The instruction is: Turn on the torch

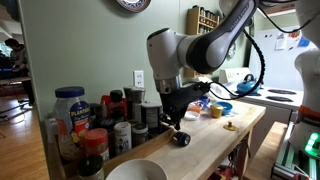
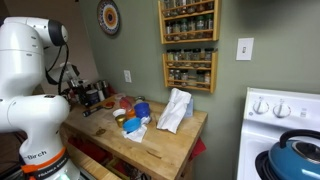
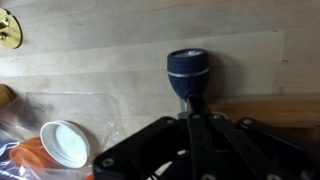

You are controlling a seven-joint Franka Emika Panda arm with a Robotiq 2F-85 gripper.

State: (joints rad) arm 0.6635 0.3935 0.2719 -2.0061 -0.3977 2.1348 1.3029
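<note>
The torch (image 3: pixel 188 70) is a small stubby dark cylinder on the wooden counter (image 3: pixel 110 50); in the wrist view its end points at my gripper. It also shows in an exterior view (image 1: pixel 181 139) near the spice jars. My gripper (image 3: pixel 191 102) is shut, with its two fingers pressed together. Their joined tips are just above the near end of the torch. In an exterior view the gripper (image 1: pixel 177 123) hangs straight down just above the torch. In the exterior view from behind the arm (image 2: pixel 88 99) the torch is visible.
Spice jars (image 1: pixel 95 125) crowd the counter's wall side. A white bowl (image 1: pixel 135 171) sits at the near end. A small yellow item (image 1: pixel 230 126) and a blue bowl (image 1: pixel 221 108) lie farther along. A white lid (image 3: pixel 63 142) is close to the gripper. A white cloth (image 2: pixel 175 110) and a stove (image 2: pixel 285 120) are beyond.
</note>
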